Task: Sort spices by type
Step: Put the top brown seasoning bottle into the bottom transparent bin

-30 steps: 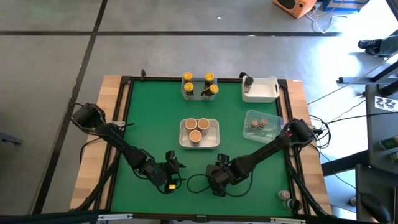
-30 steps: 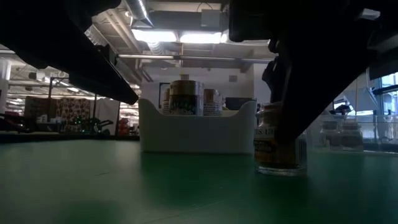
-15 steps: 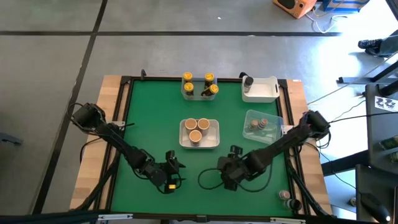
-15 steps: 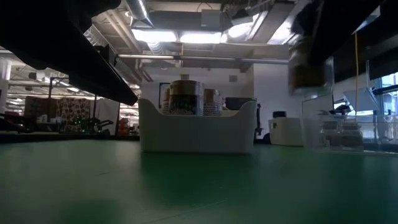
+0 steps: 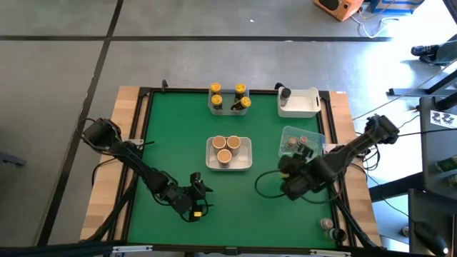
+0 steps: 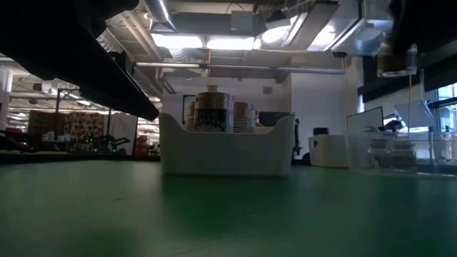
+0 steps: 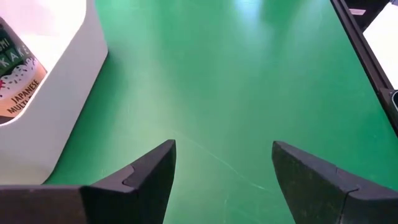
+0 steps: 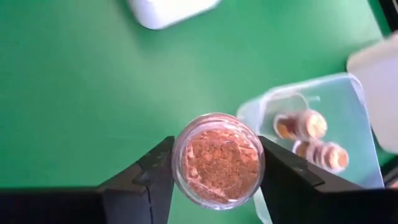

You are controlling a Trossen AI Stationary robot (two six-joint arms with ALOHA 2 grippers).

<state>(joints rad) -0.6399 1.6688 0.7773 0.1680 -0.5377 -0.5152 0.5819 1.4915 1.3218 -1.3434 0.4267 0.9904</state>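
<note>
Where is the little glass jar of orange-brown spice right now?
The glass spice jar is clamped in the right gripper, lifted off the green table on its right side, beside the clear plastic tub.

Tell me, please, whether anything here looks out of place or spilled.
One stray jar sits on the green mat at the near right corner, away from every tub. Nothing looks spilled. The right claw holds a jar aloft beside the clear tub; the left claw waits near-left.
</note>
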